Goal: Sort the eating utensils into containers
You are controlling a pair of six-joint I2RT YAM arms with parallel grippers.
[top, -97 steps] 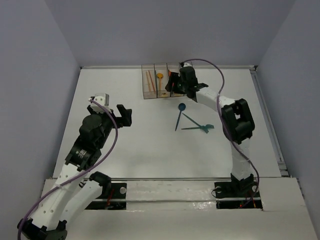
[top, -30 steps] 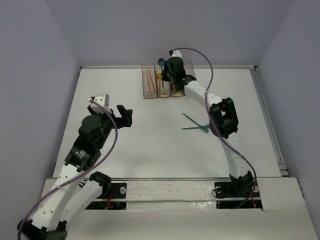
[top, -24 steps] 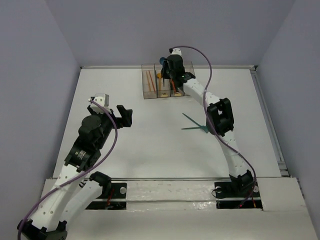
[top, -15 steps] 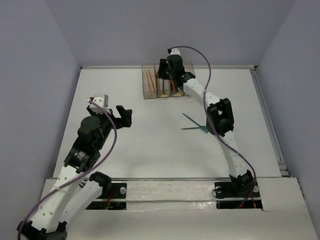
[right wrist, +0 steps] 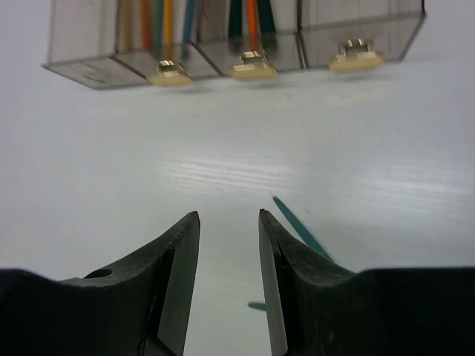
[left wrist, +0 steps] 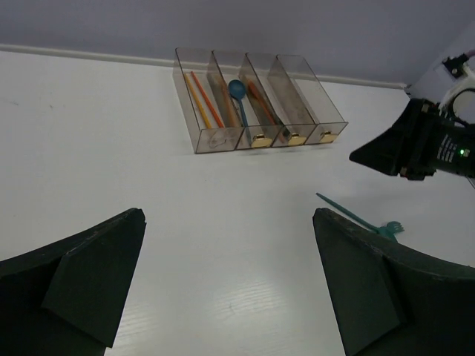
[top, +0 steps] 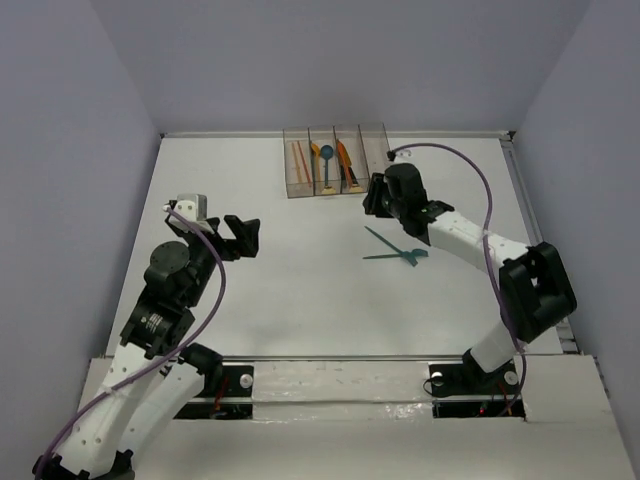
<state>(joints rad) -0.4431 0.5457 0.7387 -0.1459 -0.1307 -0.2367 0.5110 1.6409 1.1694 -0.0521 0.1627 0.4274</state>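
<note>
The containers (top: 333,186), four joined smoky-clear bins, stand at the back of the table. Orange-red sticks (top: 299,159) lie in the leftmost bin. A blue spoon (top: 326,165) lies in the second bin beside an orange spoon (top: 316,151). An orange piece (top: 345,164) lies in the third. Two teal utensils (top: 395,254) lie crossed on the table. My right gripper (top: 372,196) is open and empty between the bins and the teal pieces; one teal piece (right wrist: 297,222) lies just right of its fingertips (right wrist: 228,222). My left gripper (top: 241,236) is wide open and empty at mid-left.
The rightmost bin (top: 376,150) looks empty. In the left wrist view the containers (left wrist: 223,137), the blue spoon (left wrist: 237,90), the teal utensils (left wrist: 349,215) and the right arm's dark head (left wrist: 415,141) all show. Tall walls edge the table.
My right gripper took the blue spoon from the table to the bins, let it go in the second bin, and drew back toward the teal pieces. The left arm shifted slightly.
</note>
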